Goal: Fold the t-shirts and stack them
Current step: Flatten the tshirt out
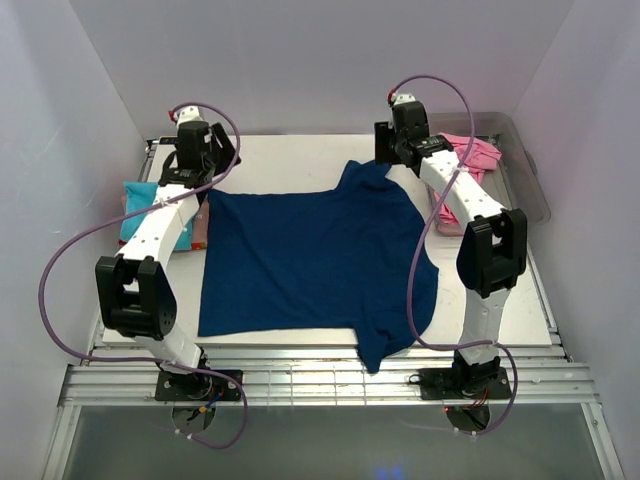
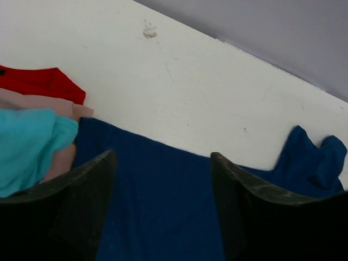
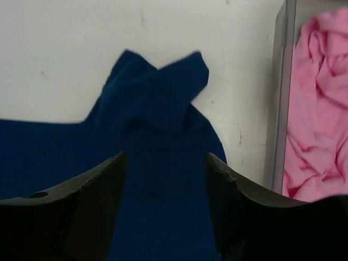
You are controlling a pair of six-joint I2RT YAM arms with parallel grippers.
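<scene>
Top external view gives you the navy t-shirt (image 1: 310, 260) spread nearly flat across the middle of the white table (image 1: 290, 160). Its straight edge faces the left of the frame, one sleeve pokes up at upper centre and the other reaches down at lower centre to the table's near edge. The cloth is plain dark blue with a few soft creases.

Your left gripper (image 1: 197, 150) sits at upper left, over the shirt's far left corner. In the left wrist view, the left gripper (image 2: 163, 157) has its jaws spread wide, with navy cloth showing between them and nothing pinched. At that view's left edge you see the turquoise t-shirt (image 2: 27, 141) bunched on a pale pink cloth (image 2: 62, 109) and a red cloth (image 2: 43, 84), just beside the navy shirt's edge.

Your right gripper (image 1: 400, 150) is at upper centre, by the upper sleeve. In the right wrist view, the right gripper (image 3: 166, 157) also stands open, and the crumpled sleeve lies just beyond its fingers. Neither gripper touches the cloth.

The pink t-shirt (image 3: 318, 109) lies crumpled inside the clear tub (image 3: 280, 109) at the right of the frame, apart from the navy shirt
</scene>
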